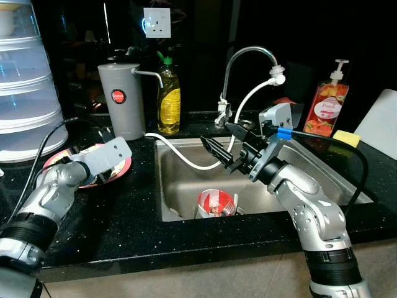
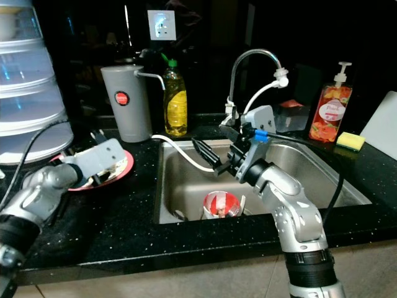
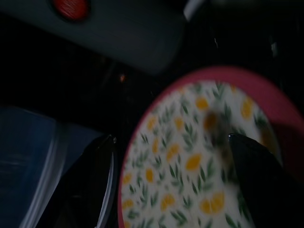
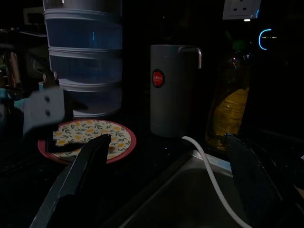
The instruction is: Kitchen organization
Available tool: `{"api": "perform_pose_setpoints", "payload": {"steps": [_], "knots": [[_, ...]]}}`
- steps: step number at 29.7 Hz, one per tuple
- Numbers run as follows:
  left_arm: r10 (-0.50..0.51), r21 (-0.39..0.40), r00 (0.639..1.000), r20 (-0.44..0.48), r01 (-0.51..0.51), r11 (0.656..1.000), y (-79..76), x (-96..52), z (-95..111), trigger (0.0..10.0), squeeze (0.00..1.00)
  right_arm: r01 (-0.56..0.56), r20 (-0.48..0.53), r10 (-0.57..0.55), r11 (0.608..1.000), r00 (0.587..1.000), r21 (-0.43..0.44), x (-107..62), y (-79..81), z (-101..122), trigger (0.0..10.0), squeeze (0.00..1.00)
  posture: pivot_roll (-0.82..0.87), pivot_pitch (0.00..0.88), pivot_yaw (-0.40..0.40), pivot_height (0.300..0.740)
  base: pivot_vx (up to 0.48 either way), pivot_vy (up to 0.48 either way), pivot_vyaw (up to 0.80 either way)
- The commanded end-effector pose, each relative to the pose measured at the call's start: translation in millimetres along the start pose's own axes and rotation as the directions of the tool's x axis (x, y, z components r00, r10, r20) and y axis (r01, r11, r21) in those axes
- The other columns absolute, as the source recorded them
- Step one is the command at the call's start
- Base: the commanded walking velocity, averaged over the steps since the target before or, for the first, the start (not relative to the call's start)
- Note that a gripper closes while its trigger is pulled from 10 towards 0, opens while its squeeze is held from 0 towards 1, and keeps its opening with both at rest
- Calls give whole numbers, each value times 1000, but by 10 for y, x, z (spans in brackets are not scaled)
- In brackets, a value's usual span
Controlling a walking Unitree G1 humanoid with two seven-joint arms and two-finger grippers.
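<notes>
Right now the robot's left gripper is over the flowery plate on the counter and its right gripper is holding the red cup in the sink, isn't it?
Not quite. The left gripper is over the flowery plate on the counter, but the right gripper holds nothing: it hangs open above the sink, well apart from the red cup on the sink floor. The left eye view shows this.

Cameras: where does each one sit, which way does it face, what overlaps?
Left eye and right eye: on the head, looking forward and down at the sink; both arms show.
Left wrist: on the left arm, close over the plate; fingers spread.
Right wrist: on the right arm above the sink, facing the grey jug; fingers open.
Shared: plate and jug.
</notes>
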State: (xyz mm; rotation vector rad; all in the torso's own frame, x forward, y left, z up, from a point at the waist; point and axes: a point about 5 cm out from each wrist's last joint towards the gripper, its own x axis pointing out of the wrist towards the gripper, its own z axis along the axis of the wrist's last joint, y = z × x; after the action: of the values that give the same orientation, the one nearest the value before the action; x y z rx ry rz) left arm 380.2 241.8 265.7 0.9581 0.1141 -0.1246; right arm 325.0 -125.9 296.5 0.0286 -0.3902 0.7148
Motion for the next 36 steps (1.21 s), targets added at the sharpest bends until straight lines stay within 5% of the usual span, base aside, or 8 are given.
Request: {"api": "perform_pose_setpoints", "payload": {"steps": [1,13,23,30,31,33,34,36], "knots": [[5,-58,998,57,-2,998,52,0,170,10000,0,0,6,0,1000,1000,4,14,-17,22,10000,0,-4,20,-33,740,0,0,0],[-182,-133,973,140,201,971,-58,-171,266,10000,0,0,6,0,1000,1000,7,16,-9,14,10000,0,0,22,-29,740,0,0,0],[-285,86,956,-68,290,953,-424,-223,-134,10000,0,-9,7,9,1000,1000,11,30,4,7,10000,0,6,14,-33,740,0,0,0],[-226,190,964,-142,251,949,-439,-227,-239,9882,0,-11,8,11,1000,1000,11,29,6,9,10000,0,7,16,-34,740,0,0,0],[-201,247,964,-175,240,939,-443,-235,-294,8863,0,-10,8,10,1000,1000,13,29,6,10,10000,0,8,18,-35,740,0,0,0],[-192,266,964,-184,237,934,-442,-240,-308,8863,0,-10,9,10,1000,1000,13,28,6,14,10000,0,8,20,-35,740,0,0,0],[-190,275,963,-193,239,931,-453,-243,-326,5373,0,-10,9,10,1000,1000,14,29,6,17,10000,0,8,21,-36,740,0,0,0],[-181,288,961,-209,238,928,-465,-241,-356,3961,0,-10,10,10,1000,1000,14,31,8,19,10000,0,7,21,-37,740,0,0,0]]}}
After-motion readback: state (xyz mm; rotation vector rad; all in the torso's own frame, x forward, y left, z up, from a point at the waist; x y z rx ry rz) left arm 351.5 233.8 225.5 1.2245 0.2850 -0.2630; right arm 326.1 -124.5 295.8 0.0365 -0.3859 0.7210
